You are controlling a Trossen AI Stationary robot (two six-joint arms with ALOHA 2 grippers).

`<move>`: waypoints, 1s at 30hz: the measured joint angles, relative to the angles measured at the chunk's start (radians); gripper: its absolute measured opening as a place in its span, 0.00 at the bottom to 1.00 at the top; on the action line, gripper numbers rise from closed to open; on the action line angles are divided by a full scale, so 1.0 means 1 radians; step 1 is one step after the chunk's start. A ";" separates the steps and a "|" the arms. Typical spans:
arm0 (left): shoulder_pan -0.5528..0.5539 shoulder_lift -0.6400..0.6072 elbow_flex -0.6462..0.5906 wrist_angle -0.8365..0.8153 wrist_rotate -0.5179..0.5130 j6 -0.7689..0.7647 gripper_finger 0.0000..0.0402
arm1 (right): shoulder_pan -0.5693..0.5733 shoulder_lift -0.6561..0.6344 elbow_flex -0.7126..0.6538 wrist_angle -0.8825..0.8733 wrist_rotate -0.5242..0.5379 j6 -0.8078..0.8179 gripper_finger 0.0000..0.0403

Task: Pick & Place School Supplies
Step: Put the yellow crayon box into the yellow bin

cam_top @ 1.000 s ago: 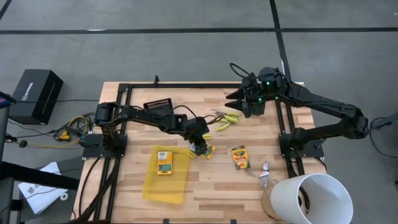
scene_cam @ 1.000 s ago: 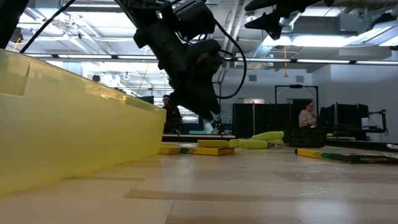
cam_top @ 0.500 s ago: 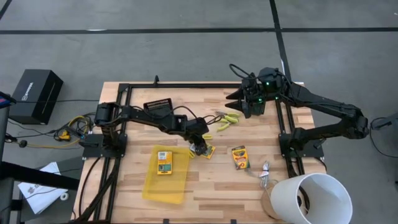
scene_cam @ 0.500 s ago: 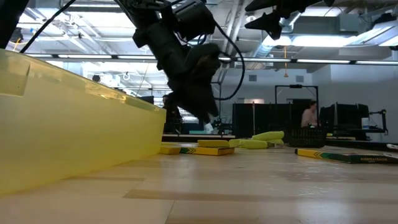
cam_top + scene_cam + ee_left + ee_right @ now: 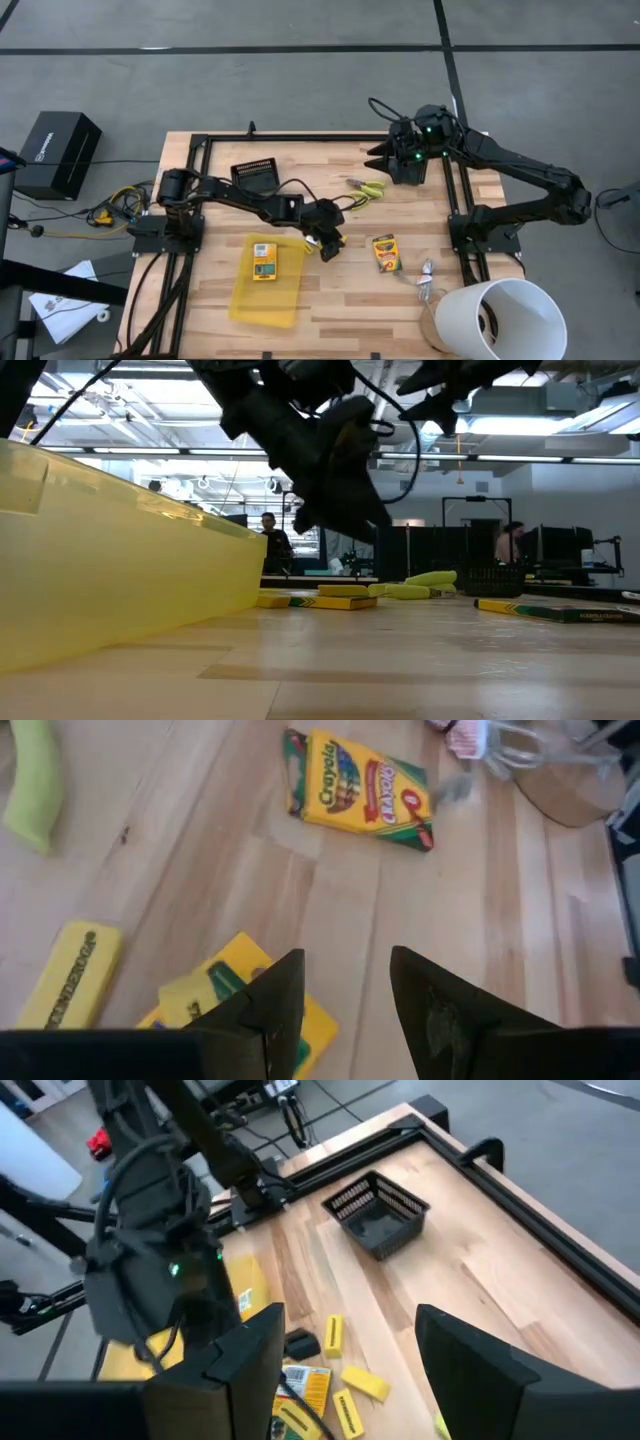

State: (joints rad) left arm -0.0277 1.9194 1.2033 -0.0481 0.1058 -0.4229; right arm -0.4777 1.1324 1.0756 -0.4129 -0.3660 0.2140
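Two flat printed boxes on wood | left hand parted, empty | right hand parted, empty

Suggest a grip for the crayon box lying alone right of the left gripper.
Come straight down on the crayon box and pinch across its two long edges, near the middle. It lies flat on the table, too thin for a side approach, with bare wood along both long edges for the fingers.

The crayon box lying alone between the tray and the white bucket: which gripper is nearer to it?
Left. The left gripper hangs open just beside the crayon box, toward the tray. The right gripper waits open far off near the table's back edge.
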 joint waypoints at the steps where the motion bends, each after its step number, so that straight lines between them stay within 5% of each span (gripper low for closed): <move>1: 0.002 0.002 -0.001 -0.012 0.001 0.004 0.36 | -0.003 0.000 0.000 0.001 0.000 0.013 0.54; 8: 0.044 -0.059 0.040 -0.082 0.006 0.079 0.36 | 0.036 -0.001 0.000 -0.071 -0.055 0.126 0.54; 17: 0.198 -0.360 0.007 -0.175 -0.153 0.245 0.36 | 0.150 0.004 -0.004 -0.160 -0.044 0.382 0.54; 30: 0.395 -0.692 -0.100 -0.281 -0.107 0.297 0.36 | 0.253 0.323 -0.016 -0.129 0.008 0.471 0.54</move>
State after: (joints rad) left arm 0.3677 1.2277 1.1036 -0.3295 -0.0014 -0.1259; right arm -0.2243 1.4551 1.0592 -0.5423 -0.3580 0.6845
